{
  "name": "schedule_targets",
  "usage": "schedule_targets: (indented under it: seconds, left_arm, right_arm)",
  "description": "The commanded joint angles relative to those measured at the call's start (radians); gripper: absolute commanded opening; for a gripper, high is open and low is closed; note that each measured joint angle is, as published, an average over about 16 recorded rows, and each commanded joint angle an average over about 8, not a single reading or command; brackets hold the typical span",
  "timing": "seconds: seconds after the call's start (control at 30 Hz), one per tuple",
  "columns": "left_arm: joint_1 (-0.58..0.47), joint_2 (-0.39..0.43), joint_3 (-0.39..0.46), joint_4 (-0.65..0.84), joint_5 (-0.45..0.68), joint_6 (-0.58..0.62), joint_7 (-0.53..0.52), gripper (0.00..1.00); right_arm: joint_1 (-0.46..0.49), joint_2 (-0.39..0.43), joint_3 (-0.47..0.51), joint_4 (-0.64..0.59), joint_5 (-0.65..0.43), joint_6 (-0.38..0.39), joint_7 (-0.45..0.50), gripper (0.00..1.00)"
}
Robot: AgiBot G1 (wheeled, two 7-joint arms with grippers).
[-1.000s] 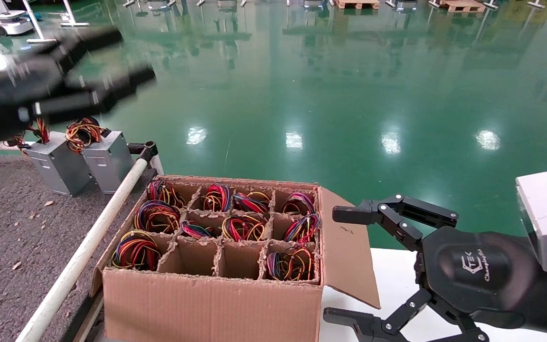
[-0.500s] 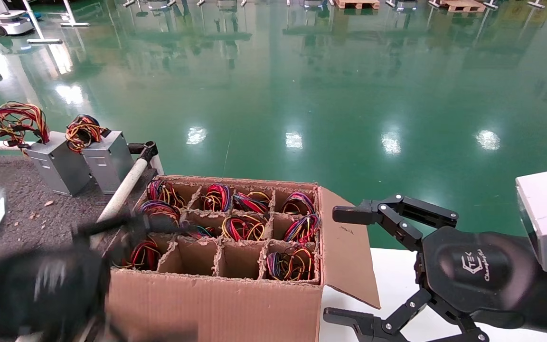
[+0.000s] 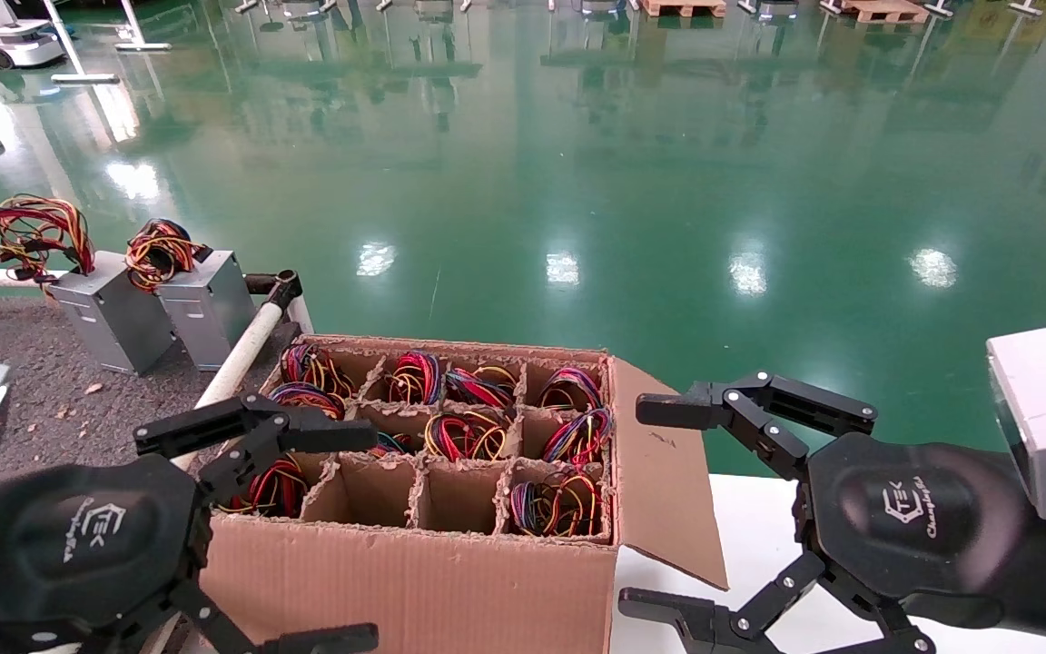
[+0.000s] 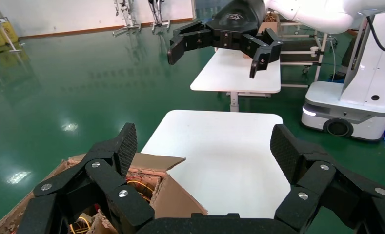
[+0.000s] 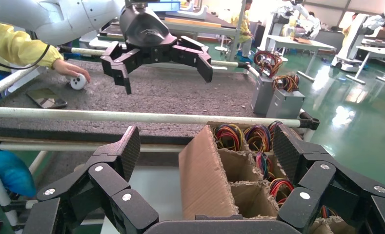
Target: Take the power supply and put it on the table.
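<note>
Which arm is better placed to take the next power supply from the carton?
Left, probably. The left gripper hangs open by the carton on the side of the table. The right gripper, also open, is beyond the carton's flap, over the white tabletop.

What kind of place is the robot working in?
Probably a factory or robot-testing hall: a wide glossy green floor, a carton of wired power supplies in cells, and another wheeled robot standing nearby.

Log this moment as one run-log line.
left gripper: open, empty, by carton | right gripper: open, parked | power supply: on table
</note>
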Motion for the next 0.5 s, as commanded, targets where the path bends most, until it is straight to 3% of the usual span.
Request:
schedule_targets:
  seconds: [0.03,0.5]
  left_arm:
    - [-0.003,0.002,0.0,0.004,0.0,-0.004,0.001,1.0]
    - [-0.013,0.006,-0.001,0.017,0.004,-0.014,0.002,1.0]
  right_arm:
    - [0.0,0.0,0.0,0.0,0.0,0.0,0.0,1.0]
    - [0.0,0.0,0.0,0.0,0.0,0.0,0.0,1.0]
